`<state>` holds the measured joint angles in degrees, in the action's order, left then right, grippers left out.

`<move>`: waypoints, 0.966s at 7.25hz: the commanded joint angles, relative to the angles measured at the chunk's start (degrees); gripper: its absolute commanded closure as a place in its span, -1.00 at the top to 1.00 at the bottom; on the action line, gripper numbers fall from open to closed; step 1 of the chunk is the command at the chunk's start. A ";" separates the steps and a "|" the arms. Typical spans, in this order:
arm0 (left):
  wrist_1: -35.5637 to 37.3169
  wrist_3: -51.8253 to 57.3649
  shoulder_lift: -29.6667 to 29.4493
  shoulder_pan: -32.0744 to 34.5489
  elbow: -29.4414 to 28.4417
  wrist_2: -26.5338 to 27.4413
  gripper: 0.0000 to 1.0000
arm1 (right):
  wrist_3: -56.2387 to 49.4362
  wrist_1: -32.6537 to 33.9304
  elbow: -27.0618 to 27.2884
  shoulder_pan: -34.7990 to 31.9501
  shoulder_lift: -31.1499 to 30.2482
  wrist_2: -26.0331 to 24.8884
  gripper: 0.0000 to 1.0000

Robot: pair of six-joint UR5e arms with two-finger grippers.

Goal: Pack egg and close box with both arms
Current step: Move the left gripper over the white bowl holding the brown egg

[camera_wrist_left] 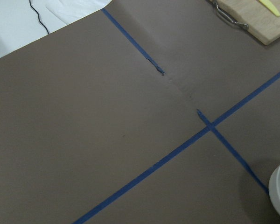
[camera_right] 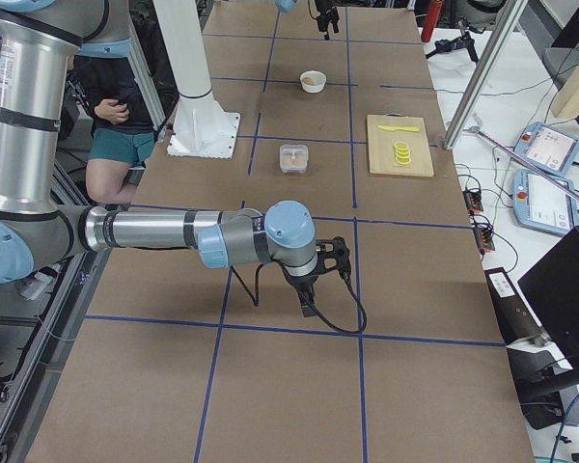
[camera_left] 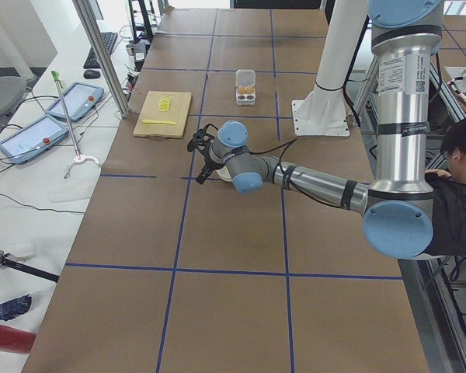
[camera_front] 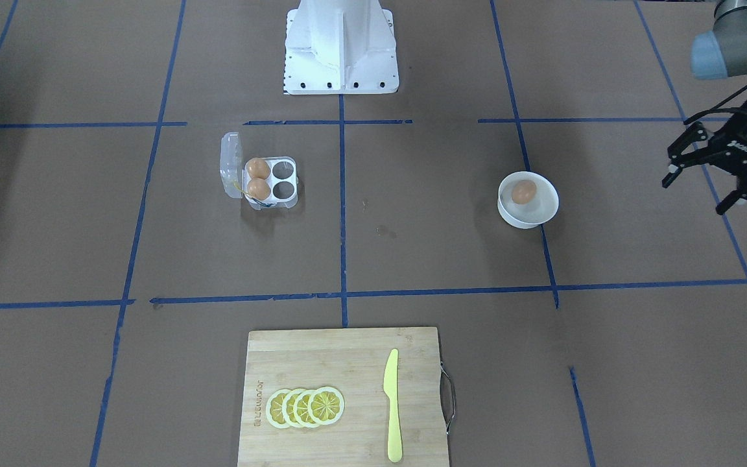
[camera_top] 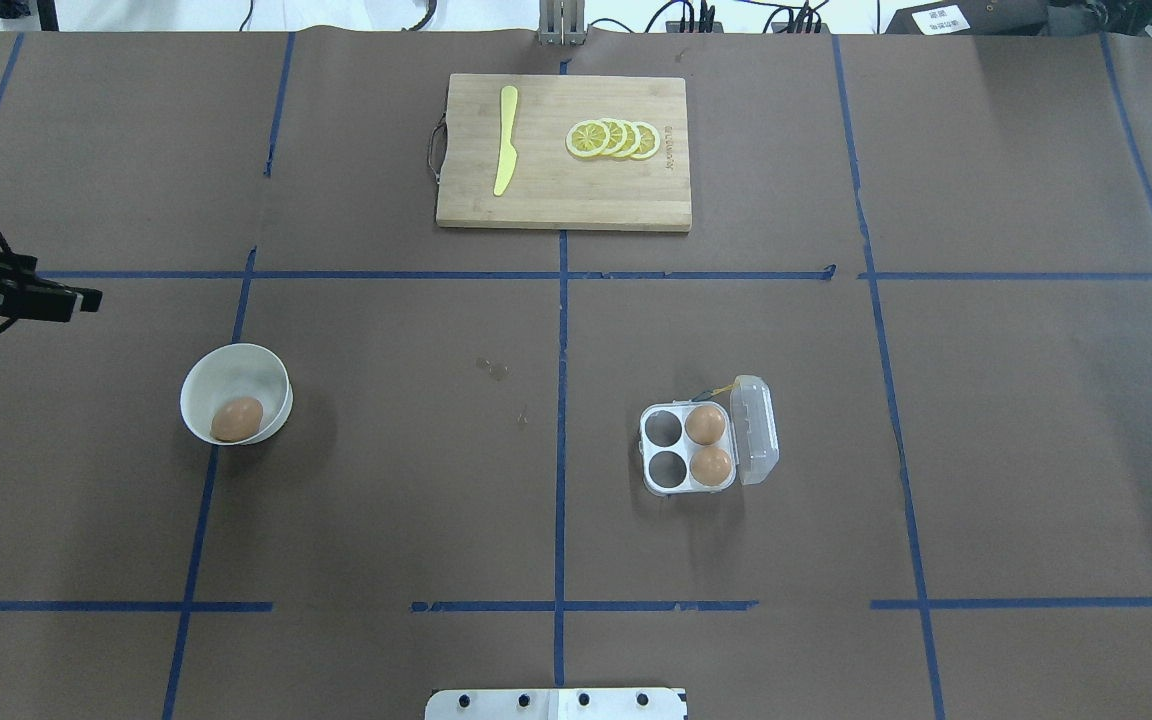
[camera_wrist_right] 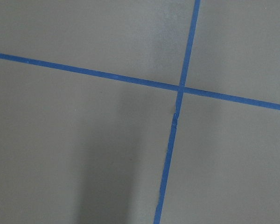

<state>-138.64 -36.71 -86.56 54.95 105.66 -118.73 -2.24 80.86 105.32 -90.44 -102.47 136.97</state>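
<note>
- Orange-brown egg (camera_front: 523, 192) lies alone in the round white bowl (camera_front: 544, 212), on my left side of the table; nothing grips it.
- Clear egg carton (camera_front: 272, 179) stands on my right side of centre, well apart from the bowl. Its hinged lid (camera_front: 231, 162) is swung open and stands roughly upright.
- Two matching eggs (camera_front: 257, 168) sit in the two cells next to the lid; the two cells away from the lid are unfilled. A yellow string shows at the carton's lid side.
- My left pincer (camera_front: 696, 194) hangs above the table outboard of the bowl, clear of its rim. Its jaws are spread wide and nothing is between them.
- My right pincer (camera_right: 307, 294) points down over bare brown paper, well away from carton and bowl. It shows only in the right side view, and its jaws are spread wide.
- Bamboo cutting board (camera_front: 347, 363) lies at the table edge opposite my base and carries four overlapping lemon slices (camera_front: 305, 407) and a yellow knife (camera_front: 392, 405).
</note>
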 commanded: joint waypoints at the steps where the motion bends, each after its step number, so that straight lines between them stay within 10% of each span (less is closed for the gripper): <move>1: 0.21 -10.45 -0.53 -9.29 1.66 6.37 1.00 | 0.13 0.00 -0.03 0.00 -0.01 0.05 1.00; 5: 0.39 -13.30 -5.36 -16.62 -1.67 11.15 0.96 | 0.21 0.09 -0.11 0.09 -0.01 0.05 1.00; 7: 0.39 -12.69 -5.63 -17.06 -2.21 11.06 0.34 | 0.21 0.09 -0.11 0.00 -0.01 -0.04 1.00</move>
<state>-138.25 -49.62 -91.88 38.26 103.82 -107.64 -2.02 80.94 105.21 -90.41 -102.48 137.01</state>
